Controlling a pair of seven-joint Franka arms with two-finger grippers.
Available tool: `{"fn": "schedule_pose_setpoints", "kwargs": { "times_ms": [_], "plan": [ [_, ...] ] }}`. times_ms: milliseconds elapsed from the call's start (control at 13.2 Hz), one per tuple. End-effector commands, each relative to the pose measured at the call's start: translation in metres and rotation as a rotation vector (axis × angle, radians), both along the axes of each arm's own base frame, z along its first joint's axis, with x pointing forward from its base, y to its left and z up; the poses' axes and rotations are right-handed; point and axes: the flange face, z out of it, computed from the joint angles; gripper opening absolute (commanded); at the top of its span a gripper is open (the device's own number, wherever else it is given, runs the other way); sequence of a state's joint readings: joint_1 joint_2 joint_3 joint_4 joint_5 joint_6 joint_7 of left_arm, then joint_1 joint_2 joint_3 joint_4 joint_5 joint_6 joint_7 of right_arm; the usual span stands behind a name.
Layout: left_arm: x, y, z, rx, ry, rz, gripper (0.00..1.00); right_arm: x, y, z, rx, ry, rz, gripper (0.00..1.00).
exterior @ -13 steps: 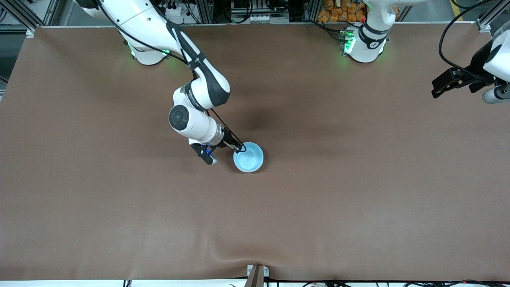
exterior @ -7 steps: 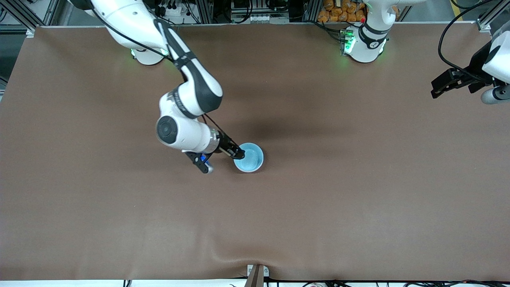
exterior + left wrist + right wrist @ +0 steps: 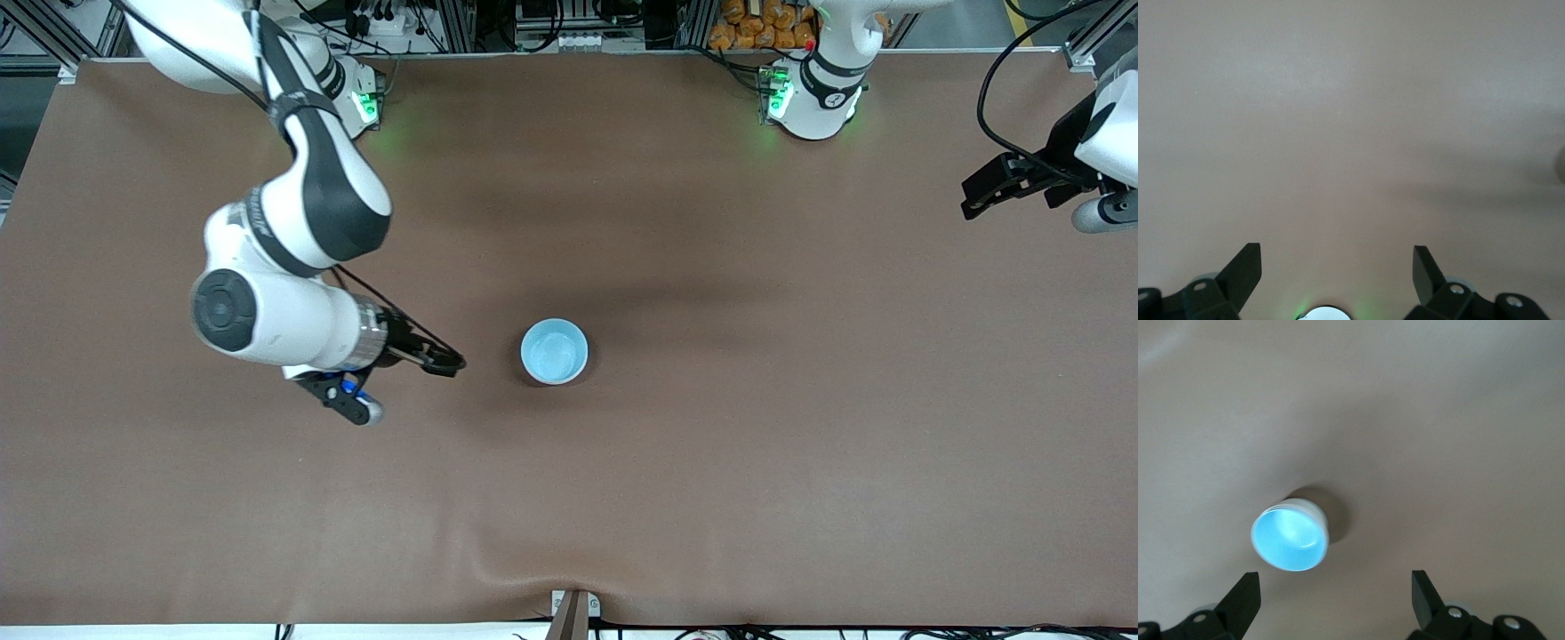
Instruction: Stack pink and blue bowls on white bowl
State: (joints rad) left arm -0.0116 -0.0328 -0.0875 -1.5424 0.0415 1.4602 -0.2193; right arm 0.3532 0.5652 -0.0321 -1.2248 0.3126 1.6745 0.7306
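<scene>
The blue bowl (image 3: 554, 351) stands upright near the middle of the brown table, with nothing touching it. In the right wrist view the blue bowl (image 3: 1290, 539) shows a pale outer wall under its rim; I cannot tell whether that wall belongs to another bowl. The pink bowl and the white bowl are hidden. My right gripper (image 3: 444, 363) hangs open and empty over the table beside the blue bowl, toward the right arm's end. Between its fingers (image 3: 1335, 583) only table shows. My left gripper (image 3: 978, 197) waits open and empty over the left arm's end, with bare table under it (image 3: 1337, 257).
The brown mat (image 3: 711, 444) covers the whole table and has a low wrinkle near its front edge. A metal bracket (image 3: 573, 613) sits at the middle of that edge. The arm bases (image 3: 813, 98) stand along the table's edge farthest from the front camera.
My right gripper opened, let go of the blue bowl's rim and drew back toward the right arm's end. The bowl stayed in place. The left arm has not moved.
</scene>
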Motion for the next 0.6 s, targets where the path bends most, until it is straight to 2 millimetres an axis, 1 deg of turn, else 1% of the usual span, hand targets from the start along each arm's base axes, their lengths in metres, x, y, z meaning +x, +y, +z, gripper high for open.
{"fn": "schedule_pose_setpoints", "kwargs": {
  "times_ms": [0,75,151,226,302,377,453,528],
  "plan": [
    [-0.010,0.000,0.003,-0.012,0.011,-0.019,1.00,0.022,-0.079,0.019,0.014,-0.029,0.150,1.00],
    [-0.010,0.000,0.002,-0.013,0.013,-0.019,1.00,0.024,-0.114,0.031,0.020,-0.055,0.238,1.00],
    [-0.010,0.000,0.002,-0.012,0.013,-0.022,1.00,0.025,-0.143,0.040,0.011,-0.076,0.282,1.00],
    [-0.010,-0.001,0.002,-0.012,0.013,-0.028,1.00,0.024,-0.166,0.046,-0.019,-0.077,0.302,1.00],
    [-0.010,-0.002,0.001,-0.012,0.015,-0.030,1.00,0.022,-0.191,0.049,-0.064,-0.059,0.347,1.00],
    [-0.010,-0.002,-0.001,-0.011,0.019,-0.030,1.00,0.019,-0.210,0.052,-0.099,-0.051,0.428,1.00],
    [-0.012,-0.002,0.000,-0.011,0.019,-0.030,1.00,0.013,-0.223,0.072,-0.130,-0.072,0.510,1.00],
    [-0.013,-0.002,-0.002,-0.010,0.024,-0.030,1.00,0.002,-0.232,0.106,-0.162,-0.109,0.523,1.00]
  ]
}}
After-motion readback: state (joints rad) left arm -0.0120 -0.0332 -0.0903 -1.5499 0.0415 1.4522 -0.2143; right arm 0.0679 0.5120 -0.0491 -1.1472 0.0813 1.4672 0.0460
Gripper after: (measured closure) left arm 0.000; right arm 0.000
